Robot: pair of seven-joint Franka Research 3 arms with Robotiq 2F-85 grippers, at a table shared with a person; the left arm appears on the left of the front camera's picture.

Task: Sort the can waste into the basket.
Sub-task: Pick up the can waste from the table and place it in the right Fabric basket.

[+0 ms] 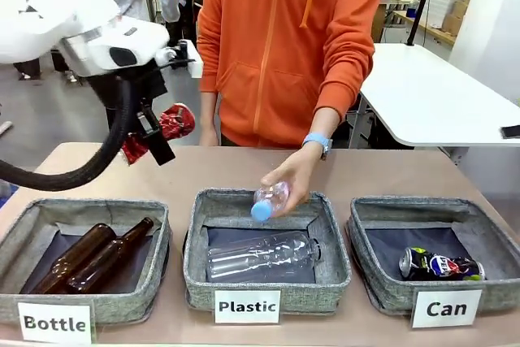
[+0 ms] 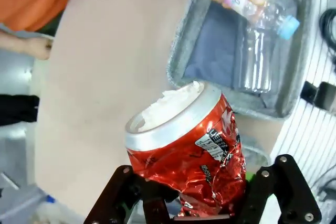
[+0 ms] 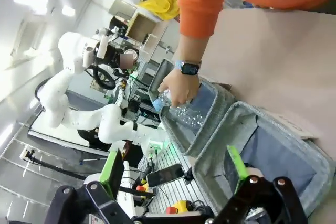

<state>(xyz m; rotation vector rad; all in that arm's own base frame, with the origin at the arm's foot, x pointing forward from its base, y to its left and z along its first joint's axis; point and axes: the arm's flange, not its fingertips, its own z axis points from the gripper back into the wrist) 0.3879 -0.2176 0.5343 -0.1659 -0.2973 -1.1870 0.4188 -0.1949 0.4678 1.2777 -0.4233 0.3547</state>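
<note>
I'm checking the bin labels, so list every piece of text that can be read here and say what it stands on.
"Bottle": white card on the left basket.
"Plastic": white card on the middle basket.
"Can": white card on the right basket.
Dark can in that basket: a logo, no readable words.
Red can in the left gripper: small print, too crumpled and blurred to read.

Person's hand [image 1: 294,176] over middle basket [image 1: 325,225]
</note>
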